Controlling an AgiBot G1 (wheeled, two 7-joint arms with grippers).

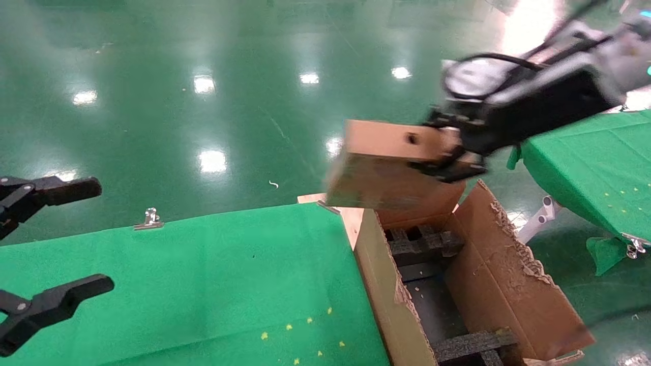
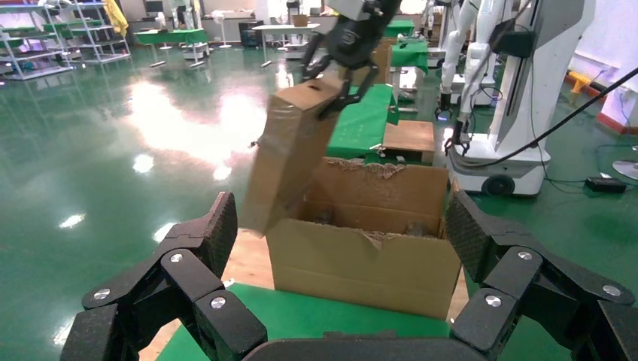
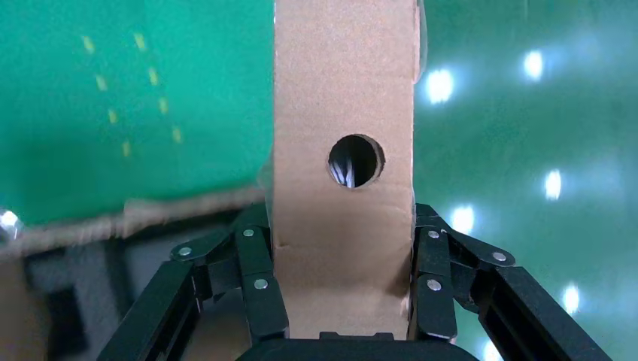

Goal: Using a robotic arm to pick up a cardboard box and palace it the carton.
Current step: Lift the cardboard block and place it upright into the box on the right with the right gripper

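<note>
Carry step: the right gripper is clamping the cardboard box above the carton.
Next it probably needs lowering inside, then releasing; the left gripper is idling wide open, holding nothing.

A glossy dark green floor spreads out wide, throwing back bright white patches of ceiling light. A table under green cloth has a metal clip on its far edge and small yellow specks near its close edge. Another green-covered table stands at the right. Far off there are metal shelving racks, more green tables and white machines on wheeled bases trailing black cables.
</note>
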